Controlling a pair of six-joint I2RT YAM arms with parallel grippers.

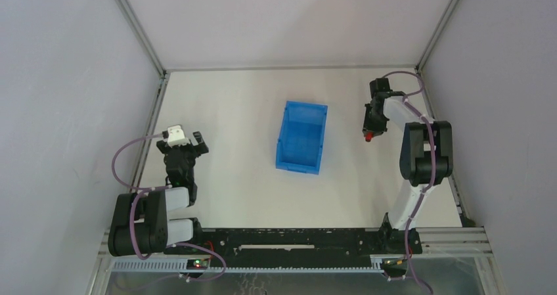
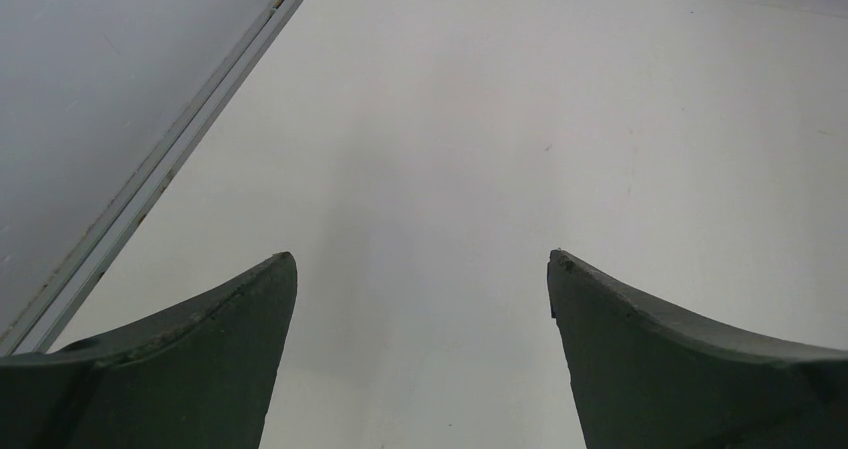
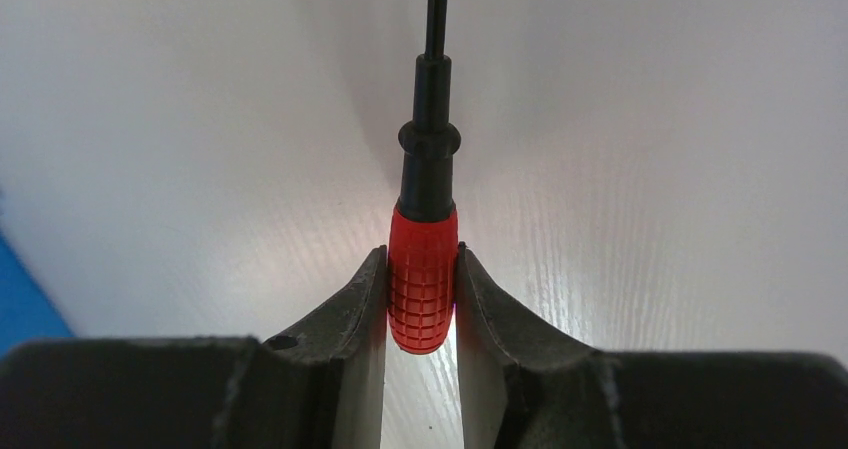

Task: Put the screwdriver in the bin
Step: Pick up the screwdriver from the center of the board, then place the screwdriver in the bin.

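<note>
The right gripper [image 3: 422, 261] is clamped on the screwdriver [image 3: 428, 169]. Its two dark fingers [image 3: 345, 314] press the ribbed red handle from both sides near the butt end. The thin black shaft runs straight away from the wrist and out of the top of that view, over bare white table [image 3: 650, 149]. At the left edge of that view a sliver of the blue bin [image 3: 15, 304] shows. The top view places this gripper to the right of the bin, apart from it with open table between them, and close to the table's right edge and the grey side wall [image 1: 506, 111]. From above only a red dot of handle shows at the gripper's tip. The shaft is too thin to make out there, and neither view settles whether the tool is clear of the surface. The bin stands near the middle of the table, its long sides running near to far, with free surface all around it. The left gripper [image 2: 422, 261] has its jaws spread wide over bare table. Its wrist view shows the metal rail [image 2: 150, 174] crossing diagonally at upper left. The top view puts this gripper just beside that left rail, well apart from the bin.
</note>
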